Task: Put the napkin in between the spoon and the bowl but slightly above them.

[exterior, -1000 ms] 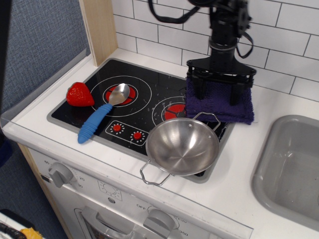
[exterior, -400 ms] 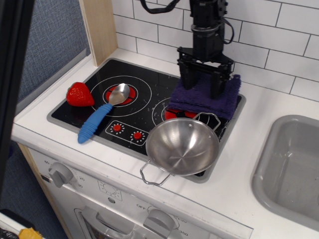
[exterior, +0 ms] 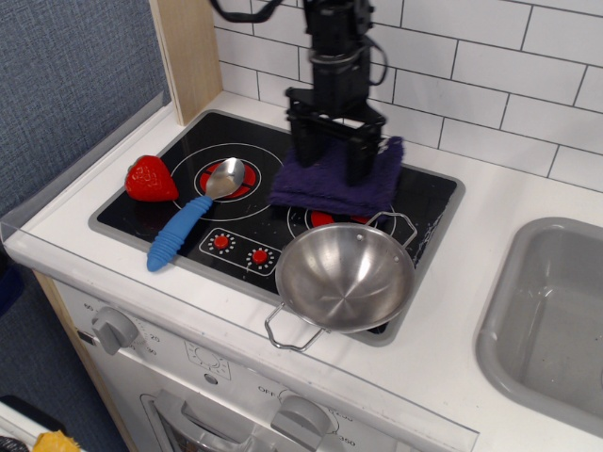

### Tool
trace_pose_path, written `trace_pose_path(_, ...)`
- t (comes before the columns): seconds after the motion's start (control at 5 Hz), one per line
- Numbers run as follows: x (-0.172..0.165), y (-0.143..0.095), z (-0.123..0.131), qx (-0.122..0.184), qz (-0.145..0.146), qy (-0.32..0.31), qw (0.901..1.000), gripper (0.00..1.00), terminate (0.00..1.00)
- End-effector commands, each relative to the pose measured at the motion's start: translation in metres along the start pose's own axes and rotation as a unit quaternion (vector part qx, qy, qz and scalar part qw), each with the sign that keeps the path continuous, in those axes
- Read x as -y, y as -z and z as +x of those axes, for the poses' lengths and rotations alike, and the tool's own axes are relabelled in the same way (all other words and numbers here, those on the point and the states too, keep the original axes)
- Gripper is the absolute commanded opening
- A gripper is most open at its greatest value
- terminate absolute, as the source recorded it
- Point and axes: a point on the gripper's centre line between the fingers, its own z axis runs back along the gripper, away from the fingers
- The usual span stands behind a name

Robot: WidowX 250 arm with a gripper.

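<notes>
A red strawberry is lying at the left of the black hob; a grey sink is sitting in the white worktop.

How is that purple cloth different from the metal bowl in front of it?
The napkin is dark purple, fuzzy and square; the bowl is shiny steel and round. The napkin is pinned under the gripper; the bowl sits free, nothing touching it. The bowl has wire loop handles; the napkin has none. Both sit over the black stovetop.

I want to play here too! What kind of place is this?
Most likely a toy play kitchen: a pretend stovetop with painted red burners, plastic oven knobs below, a grey sink and a toy strawberry.
</notes>
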Motion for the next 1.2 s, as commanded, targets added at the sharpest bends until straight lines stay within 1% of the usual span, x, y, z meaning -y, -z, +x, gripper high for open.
trace_pose_path(0.0, -0.012, -0.015, 0.008, 0.038, -0.013, 0.043, 0.9982, 1.00, 0.00)
trace_pose_path(0.2, -0.001, -0.031, 0.005, 0.107, 0.024, 0.008, 0.9939, 1.00, 0.00)
trace_pose_path(0.4, 0.003, -0.061, -0.012, 0.169, 0.085, -0.047, 0.9808, 1.00, 0.00)
trace_pose_path(0.6, 0.008, -0.078, -0.022, 0.171, 0.111, -0.061, 0.9771, 1.00, 0.00)
trace_pose_path(0.8, 0.009, -0.080, -0.025, 0.150, 0.110, -0.065, 0.9805, 1.00, 0.00)
trace_pose_path(1.0, 0.009, -0.080, -0.025, 0.150, 0.110, -0.065, 0.9805, 1.00, 0.00)
